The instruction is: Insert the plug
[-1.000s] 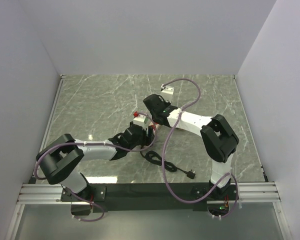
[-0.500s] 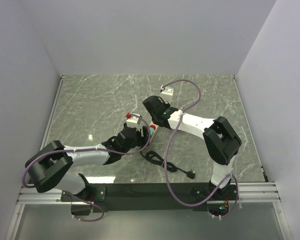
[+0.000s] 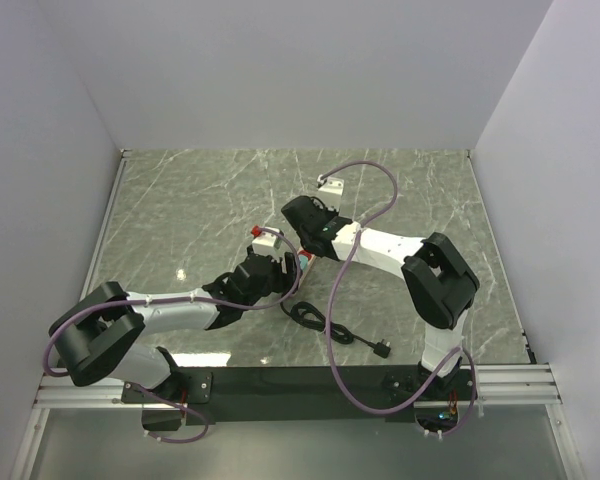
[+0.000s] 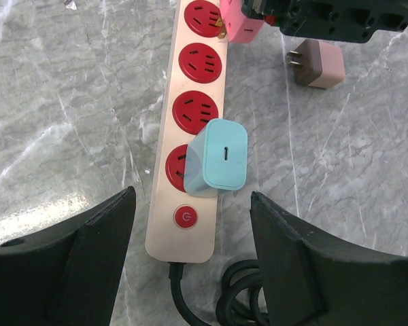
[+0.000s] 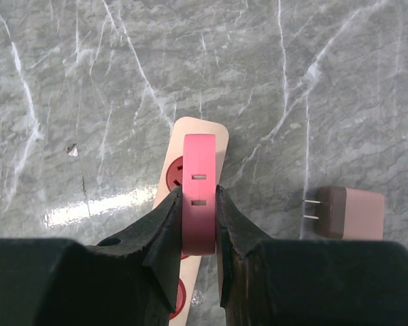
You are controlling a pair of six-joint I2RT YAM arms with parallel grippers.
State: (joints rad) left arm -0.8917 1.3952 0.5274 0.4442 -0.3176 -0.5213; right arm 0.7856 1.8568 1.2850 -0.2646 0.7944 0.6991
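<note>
while held in right gripper (image 5: 198, 200), pink plug (image 5: 199, 159) at end of power strip (image 5: 215, 133)

- The counter (image 3: 180, 200) is grey-green marble with white veins and patches of glare.
- A teal charger (image 4: 221, 155) stands near the middle of the counter, with a slot port in its top face.
- A brown-pink adapter (image 4: 319, 63) lies flat on bare marble close by, apart from the charger, showing two metal prongs.
- A small white block (image 3: 332, 181) sits on the right arm's wrist.
- A pale scrap (image 5: 72, 149) lies on the marble.
- White walls (image 3: 280, 70) enclose three sides.
- An aluminium rail (image 3: 80, 385) runs along the near edge.
</note>
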